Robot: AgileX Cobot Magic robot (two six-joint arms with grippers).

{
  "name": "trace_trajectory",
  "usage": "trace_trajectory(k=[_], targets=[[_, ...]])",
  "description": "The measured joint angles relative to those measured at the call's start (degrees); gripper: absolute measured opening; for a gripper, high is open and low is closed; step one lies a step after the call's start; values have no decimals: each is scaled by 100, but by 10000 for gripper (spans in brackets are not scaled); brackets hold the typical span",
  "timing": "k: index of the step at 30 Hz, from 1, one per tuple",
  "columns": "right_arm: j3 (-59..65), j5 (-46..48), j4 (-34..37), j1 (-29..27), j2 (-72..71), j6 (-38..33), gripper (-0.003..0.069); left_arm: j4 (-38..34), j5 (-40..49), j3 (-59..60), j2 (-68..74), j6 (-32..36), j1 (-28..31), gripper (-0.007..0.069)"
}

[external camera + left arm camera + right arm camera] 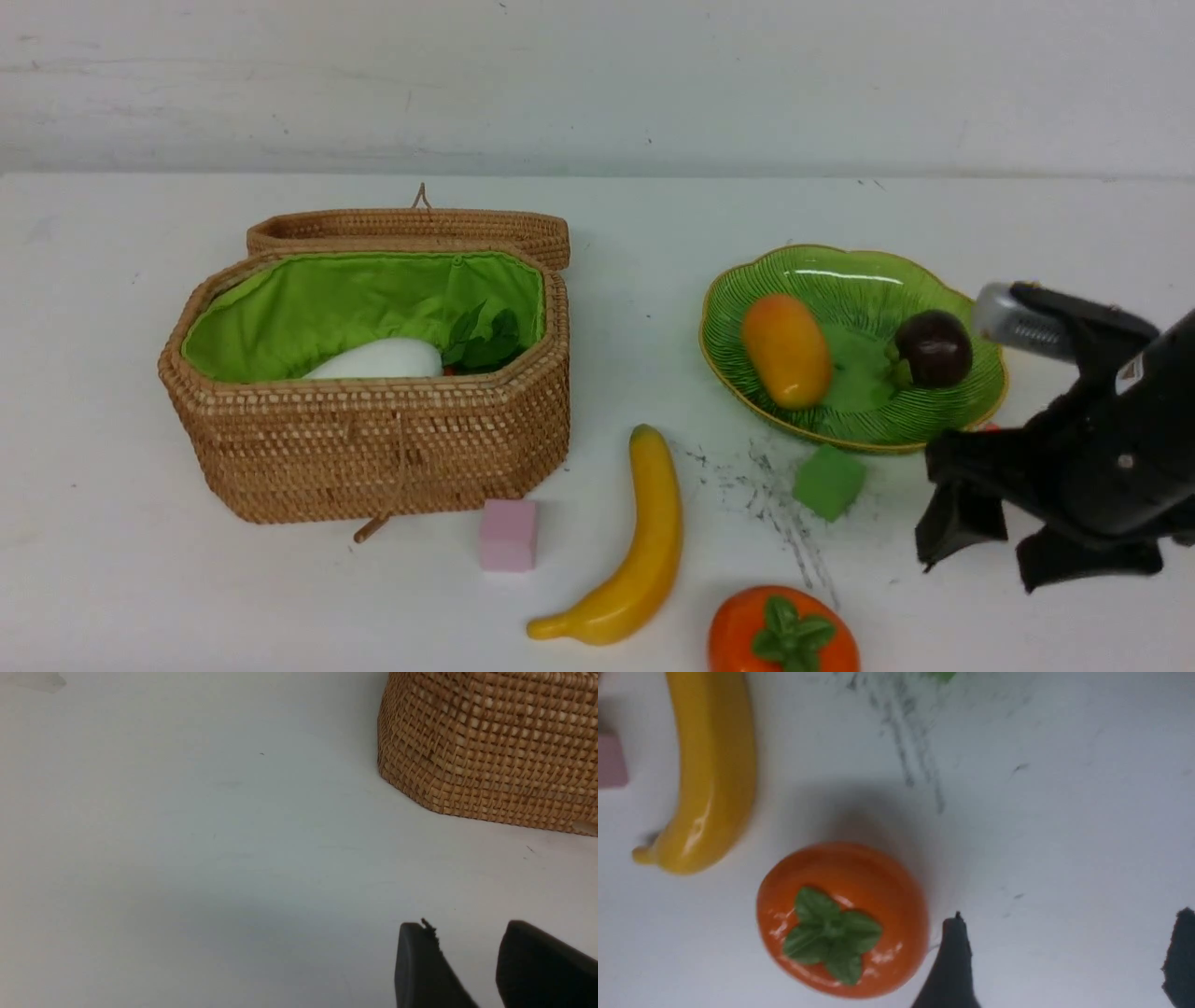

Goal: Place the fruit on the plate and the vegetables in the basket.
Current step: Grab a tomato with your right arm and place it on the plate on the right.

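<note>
Basket (373, 448) is sitting near the left pincer (467, 952), not touching it; jaws are standing partly apart, gripping nothing. Plate (840, 280) is lying ahead-left of the right pincer (1069, 933); jaws are gaping wide, empty, over bare table (1064, 812). Banana (653, 523) is lying further left. Orange-red fruit (843, 919) is sitting just beside its left finger; contact unclear.

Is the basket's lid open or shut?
Open. The lid lies flipped back behind the basket, so the green lining and a white eggplant inside show.
</note>
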Motion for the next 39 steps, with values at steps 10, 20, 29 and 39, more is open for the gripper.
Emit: trace_trajectory(k=[10,20,29,39], targets=[[-17,-567,1330,189,446,-1258,574,0,0,0,0,0,0,239],[-1010,-85,-931,1605,902,-172,599,0,0,0,0,0,0,239],[-1408,579,-1448,1999,1329,439,599,0,0,0,0,0,0,239],[-1602,-59,-870,2003,2372,500,599,0,0,0,0,0,0,239]])
